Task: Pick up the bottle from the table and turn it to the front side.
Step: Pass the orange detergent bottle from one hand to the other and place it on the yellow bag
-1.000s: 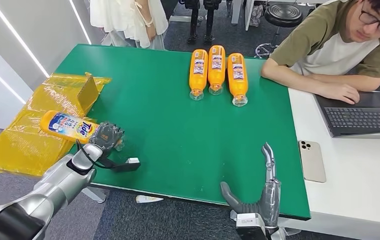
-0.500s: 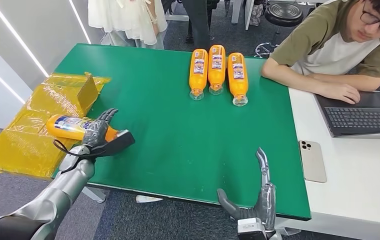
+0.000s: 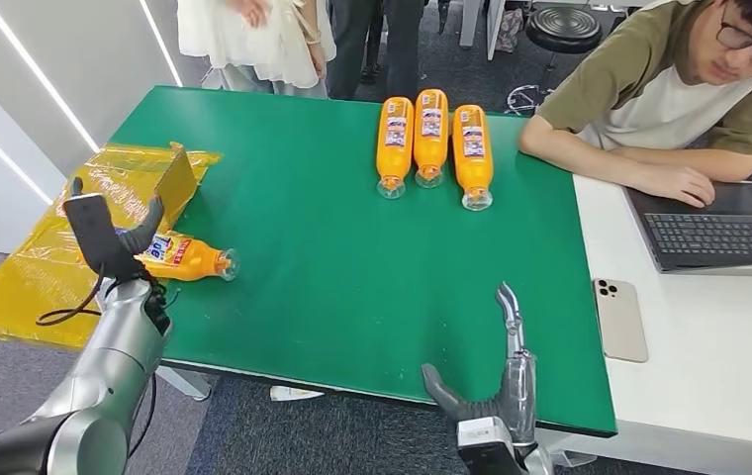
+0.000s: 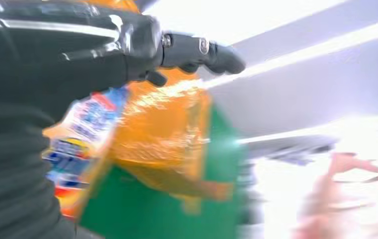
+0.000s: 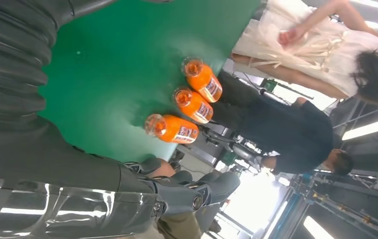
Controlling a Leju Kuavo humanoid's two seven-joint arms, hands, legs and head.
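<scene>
Orange bottle (image 3: 186, 257) lies just beyond the raised, empty, spread left hand (image 3: 107, 233); lower it squarely over the body before closing, so nothing rolls.

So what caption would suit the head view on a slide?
Left robot hand raised beside an orange bottle lying on the green table; three more bottles wait opposite.

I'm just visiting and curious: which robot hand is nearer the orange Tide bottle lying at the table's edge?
The left. The left robot hand is raised right beside the orange Tide bottle, fingers apart. The right robot hand is open at the green table's near edge, far across.
</scene>
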